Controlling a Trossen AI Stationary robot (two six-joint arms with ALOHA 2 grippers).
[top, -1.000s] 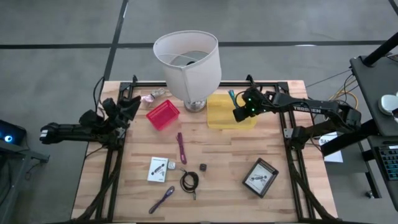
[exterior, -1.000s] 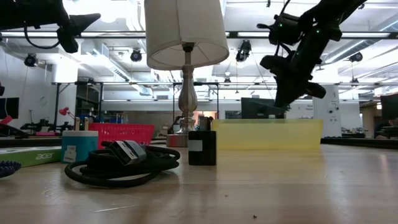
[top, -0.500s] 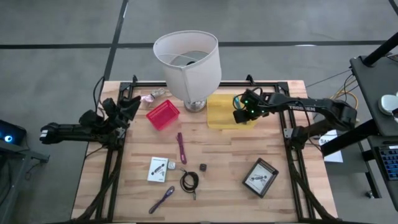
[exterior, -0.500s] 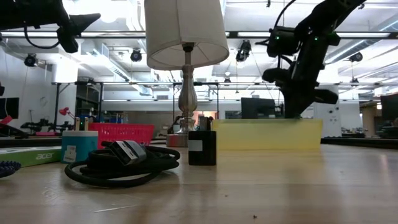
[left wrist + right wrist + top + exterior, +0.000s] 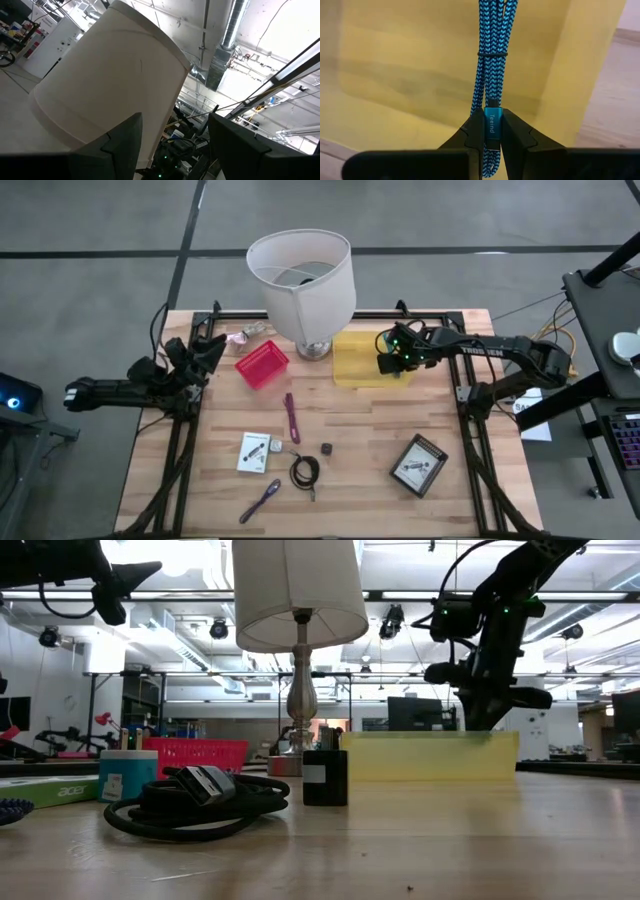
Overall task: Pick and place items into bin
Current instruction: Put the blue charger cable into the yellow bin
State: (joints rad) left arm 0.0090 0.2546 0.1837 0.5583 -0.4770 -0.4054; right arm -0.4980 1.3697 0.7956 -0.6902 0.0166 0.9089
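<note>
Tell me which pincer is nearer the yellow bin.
Right. The right pincer hangs over the yellow bin, shut on a blue braided cable. The left pincer waits open at the table's far left edge, beyond the lamp.

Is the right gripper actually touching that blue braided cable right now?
Touching. The right wrist view shows the right gripper with both fingers pressed against the blue braided cable at its connector, over the yellow bin.

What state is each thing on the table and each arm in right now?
Right gripper: jaws shut on the blue cable, over the yellow bin.
Left gripper: jaws open, empty, at the table's left edge.
Black cable: coiled, on the table.
Purple pens: lying flat.
Red basket: upright.
</note>
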